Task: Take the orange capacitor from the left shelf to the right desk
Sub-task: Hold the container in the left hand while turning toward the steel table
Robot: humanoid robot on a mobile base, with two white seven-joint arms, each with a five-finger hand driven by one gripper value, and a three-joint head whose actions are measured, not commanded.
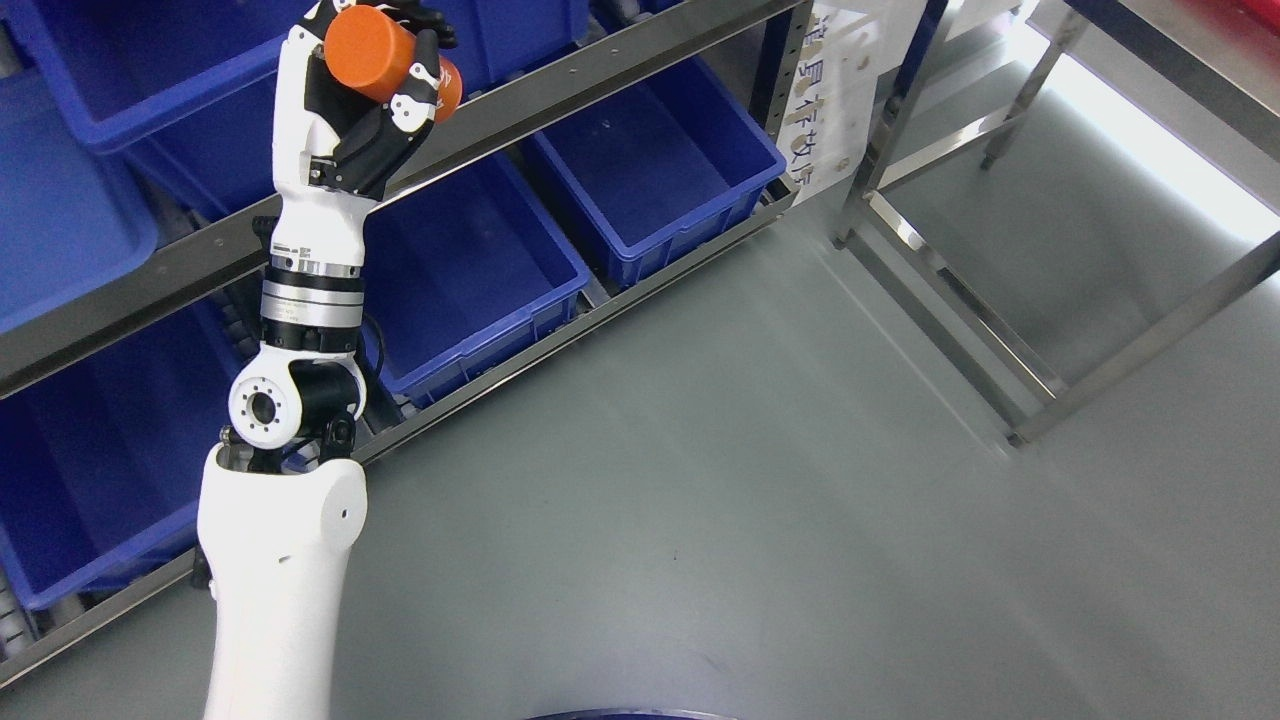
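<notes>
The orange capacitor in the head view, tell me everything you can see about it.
The orange capacitor is a smooth, matte orange cylinder with a flat round end face turned up and left toward the camera. It lies tilted, its long axis running down to the right. The left hand is shut on it, black and white fingers wrapping across its body and hiding part of its middle. It is held in the air in front of the shelf rail, touching nothing else.

A single head view looks steeply down from above and is tilted, so the shelf [600, 60] rails run diagonally. The shelf with its blue bins [655, 180] fills the upper left, the steel bench frame [1000, 340] the upper right, and grey floor [700, 520] the middle. The left arm [285, 560] rises close by at lower left.
</notes>
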